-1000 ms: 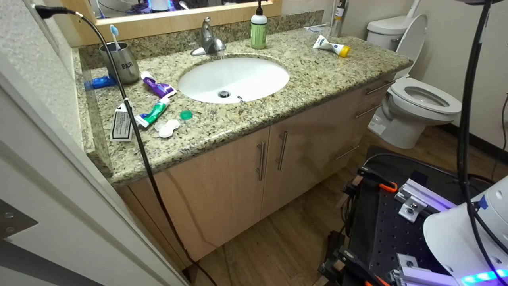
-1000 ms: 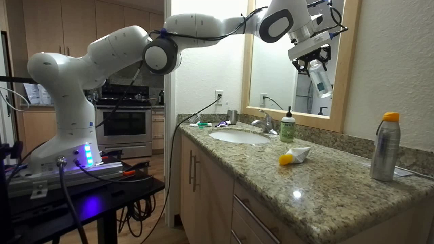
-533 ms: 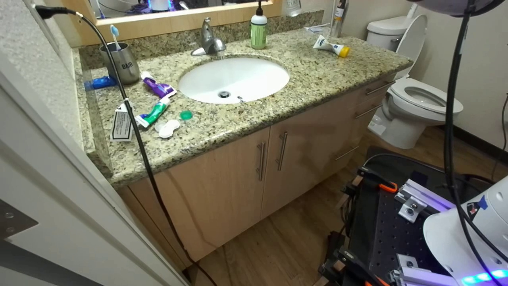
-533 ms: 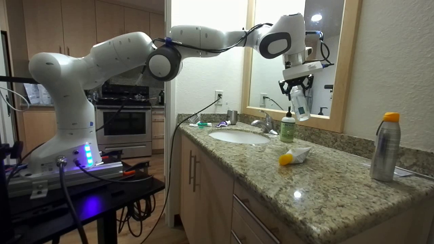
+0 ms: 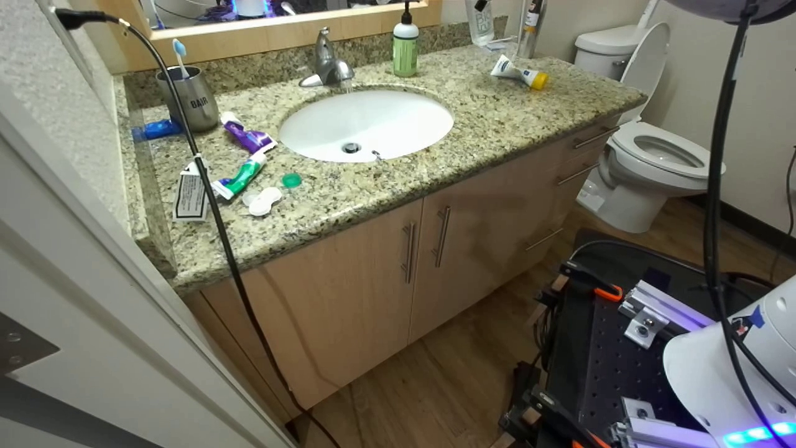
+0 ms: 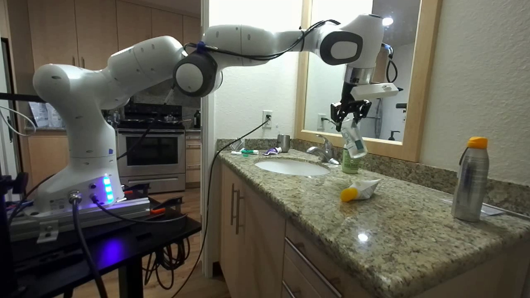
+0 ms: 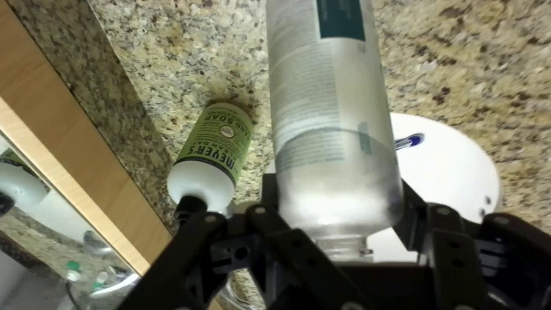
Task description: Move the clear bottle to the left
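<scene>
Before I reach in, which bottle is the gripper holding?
The clear bottle, held tilted in the gripper; the green soap bottle and silver orange-capped bottle stand upright on the counter.

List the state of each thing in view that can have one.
Clear bottle: held in jaws, tilted above the counter
Soap bottle: standing
Silver bottle: standing, capped
White tube: lying, capped
Purple tube: lying
Toothbrush: standing in the cup
Cabinet doors: closed
Drawers: closed
Toilet lid: raised
Toilet seat: down

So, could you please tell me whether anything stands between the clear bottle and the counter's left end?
Yes: in an exterior view, the green soap bottle stands left of the clear bottle, with the faucet farther left. Either could obstruct a low, straight move; clearance is hard to judge.
</scene>
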Controlling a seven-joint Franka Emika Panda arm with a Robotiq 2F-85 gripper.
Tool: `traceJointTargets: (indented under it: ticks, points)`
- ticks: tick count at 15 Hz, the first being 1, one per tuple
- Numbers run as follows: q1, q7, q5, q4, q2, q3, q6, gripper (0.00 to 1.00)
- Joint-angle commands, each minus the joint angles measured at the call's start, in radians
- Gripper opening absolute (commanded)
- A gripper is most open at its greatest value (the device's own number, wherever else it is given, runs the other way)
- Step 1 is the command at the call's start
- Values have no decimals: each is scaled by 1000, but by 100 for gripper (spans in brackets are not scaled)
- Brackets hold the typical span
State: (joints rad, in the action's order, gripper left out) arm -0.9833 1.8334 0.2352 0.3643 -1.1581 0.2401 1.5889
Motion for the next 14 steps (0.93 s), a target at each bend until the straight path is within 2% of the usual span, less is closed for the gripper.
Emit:
traceJointTargets:
  ticks: [1, 2, 3, 6, 7, 9, 14]
  points:
    - [-54, 224, 20, -4, 42, -5, -102, 37]
    - [-26, 121, 20, -7, 11, -22, -57, 37]
    - [-36, 137, 21, -7, 15, -22, -65, 62]
    - [-31, 128, 20, -5, 7, -24, -64, 62]
    - [-26, 125, 20, -5, 4, -24, -63, 37]
    - [-24, 168, 17, 17, 16, -17, -215, 37]
    - [5, 275, 37, 6, 37, -4, -477, 37]
